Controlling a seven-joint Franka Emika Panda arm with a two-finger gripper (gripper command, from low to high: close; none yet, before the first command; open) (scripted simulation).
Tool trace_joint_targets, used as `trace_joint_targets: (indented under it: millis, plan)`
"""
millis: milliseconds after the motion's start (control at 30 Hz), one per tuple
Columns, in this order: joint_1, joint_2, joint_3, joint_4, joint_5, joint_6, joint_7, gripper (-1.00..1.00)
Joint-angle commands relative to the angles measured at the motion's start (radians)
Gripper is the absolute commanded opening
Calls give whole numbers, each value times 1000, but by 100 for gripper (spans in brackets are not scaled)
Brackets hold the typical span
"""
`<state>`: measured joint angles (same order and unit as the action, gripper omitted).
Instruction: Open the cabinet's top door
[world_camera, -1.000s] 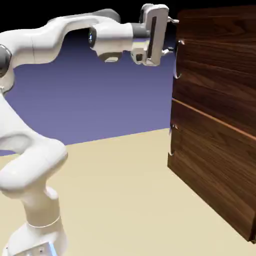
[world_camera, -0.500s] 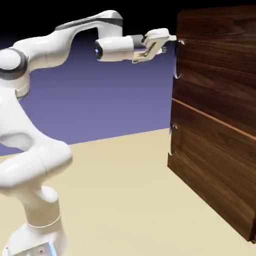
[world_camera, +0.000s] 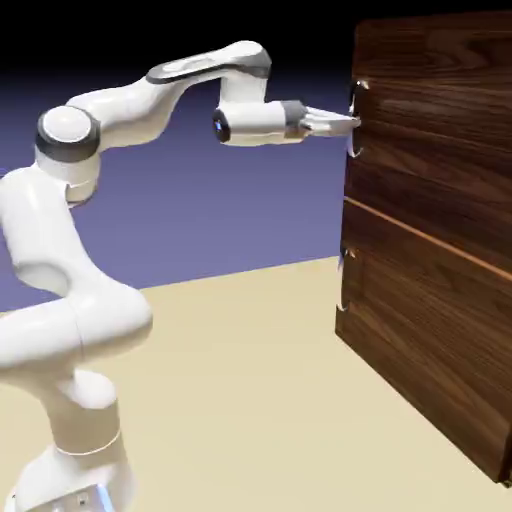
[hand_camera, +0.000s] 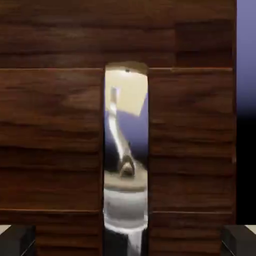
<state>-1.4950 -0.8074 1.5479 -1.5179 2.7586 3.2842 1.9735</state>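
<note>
As the wrist turns level and drops, the gripper (world_camera: 345, 122), jaws spread and empty, faces the top door's handle (hand_camera: 126, 150) at the cabinet's (world_camera: 440, 220) ten o'clock edge, ready to grasp.

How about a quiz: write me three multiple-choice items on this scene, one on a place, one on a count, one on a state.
1. Where is the gripper?
A. Down at the lower door
B. Just in front of the top door's handle
C. Resting on the table

2. How many door panels does the cabinet show?
A. One
B. Two
C. Four

3. How does the gripper stand?
A. Open, holding nothing
B. Shut on the handle
C. Shut on a cube

Key: 1 B, its tips point at the handle on the top door. 2 B, one seam splits the front. 3 A, the fingertips sit wide apart on either side of the handle.
</note>
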Motion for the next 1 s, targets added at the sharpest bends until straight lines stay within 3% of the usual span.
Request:
trace_joint_targets:
  millis: [0, 967]
  plan:
    - [0, 0, 0, 0, 0, 0, 0, -100]
    - [1015, 10, -753, -783, -279, -394, 2, -100]
